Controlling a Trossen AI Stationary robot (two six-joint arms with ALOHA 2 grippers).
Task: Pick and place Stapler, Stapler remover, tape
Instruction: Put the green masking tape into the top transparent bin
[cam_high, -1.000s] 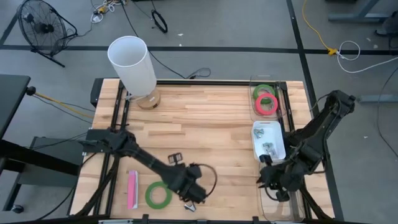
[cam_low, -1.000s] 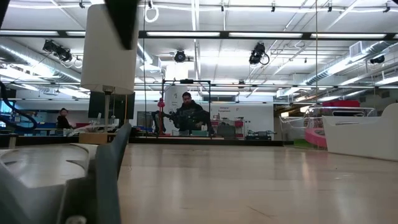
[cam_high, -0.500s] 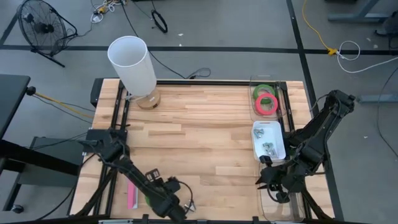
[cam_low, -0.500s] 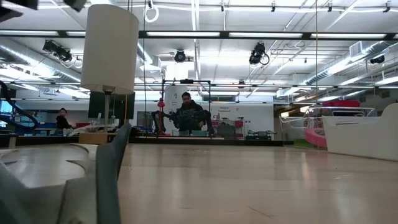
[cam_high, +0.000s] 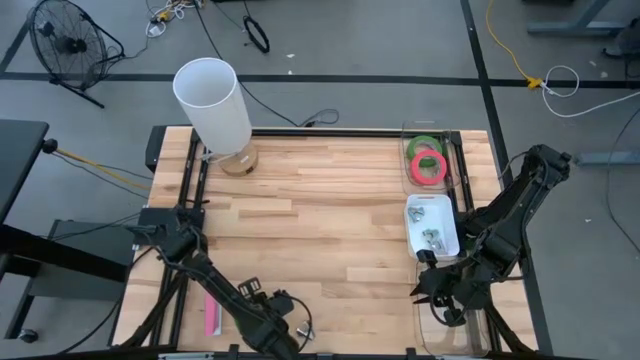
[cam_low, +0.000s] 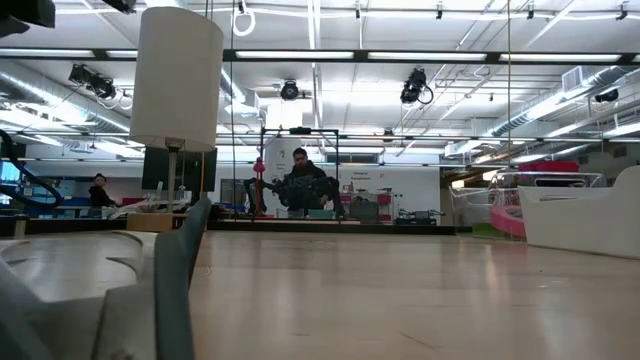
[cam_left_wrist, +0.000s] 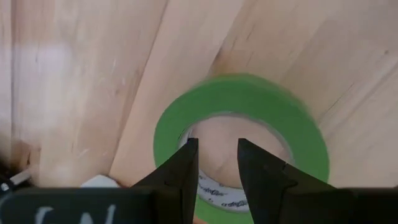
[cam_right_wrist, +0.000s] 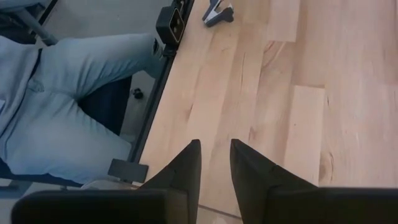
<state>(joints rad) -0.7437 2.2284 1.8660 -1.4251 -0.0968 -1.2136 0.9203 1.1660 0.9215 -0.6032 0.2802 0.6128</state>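
The left tool (cam_left_wrist: 214, 163) is hovering over a green tape (cam_left_wrist: 249, 102) roll lying flat on the wooden surface (cam_high: 330, 220) at its near edge, fingers narrowly parted, gripping nothing. The right tool (cam_right_wrist: 214, 163) is waiting near the bins, fingers narrowly parted, empty.

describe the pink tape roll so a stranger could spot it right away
Start at the tall white cylinder at the table's back left, then look across to the clear bin at the back right edge. Two rolls lie inside; the pink tape roll overlaps the green roll, on the nearer side.
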